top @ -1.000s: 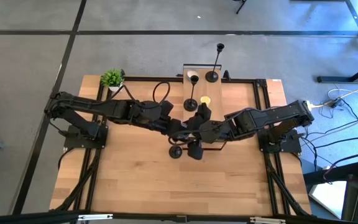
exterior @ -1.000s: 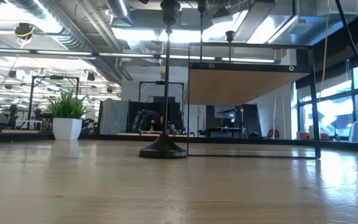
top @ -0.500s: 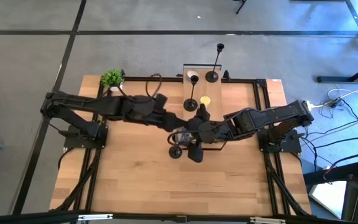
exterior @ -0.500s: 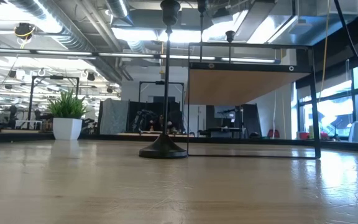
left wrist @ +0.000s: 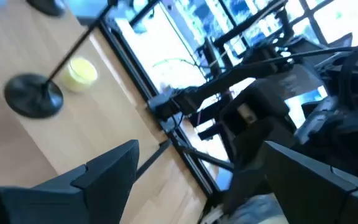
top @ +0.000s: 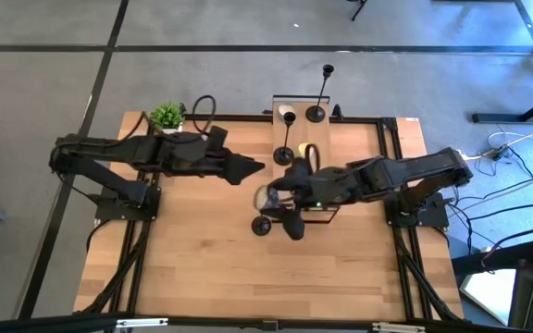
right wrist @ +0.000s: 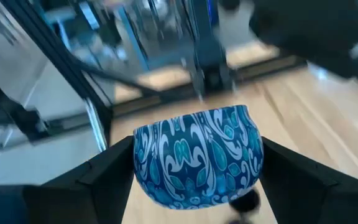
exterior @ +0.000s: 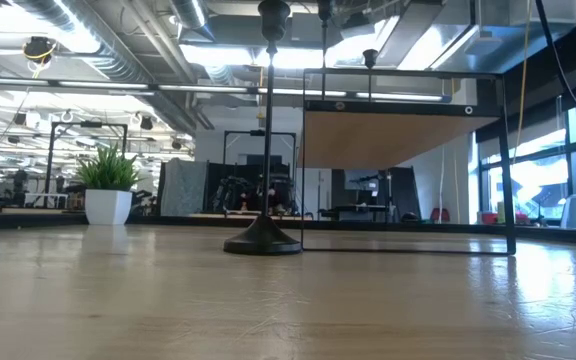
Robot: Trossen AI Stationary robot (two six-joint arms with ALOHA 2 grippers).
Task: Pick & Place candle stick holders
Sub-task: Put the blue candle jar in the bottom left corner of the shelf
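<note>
Three candle stick holders: all upright, none in a grip
Potted plant (top: 167, 116): back left corner of table (top: 202, 268), well clear of the work
Left gripper (top: 248, 168): over bare wood left of centre; jaws spread wide, nothing between them
Near holder (top: 263, 225): on open table toward the front, just below the right gripper in the high view
Right gripper (top: 271, 197): at table centre; fingers pinching a blue patterned bowl (right wrist: 197, 155) (not a holder)
Middle holder (top: 285, 155): base just beside yellow candle (top: 305, 148)
Wooden shelf (exterior: 398, 135): raised on a black frame, right of centre
Far holder (top: 315, 114): at the back, well apart from both grippers
Progress: judged early; no holder lifted, destination not evident
Outstanding: likely bowl to be set down, then each holder picked and placed
</note>
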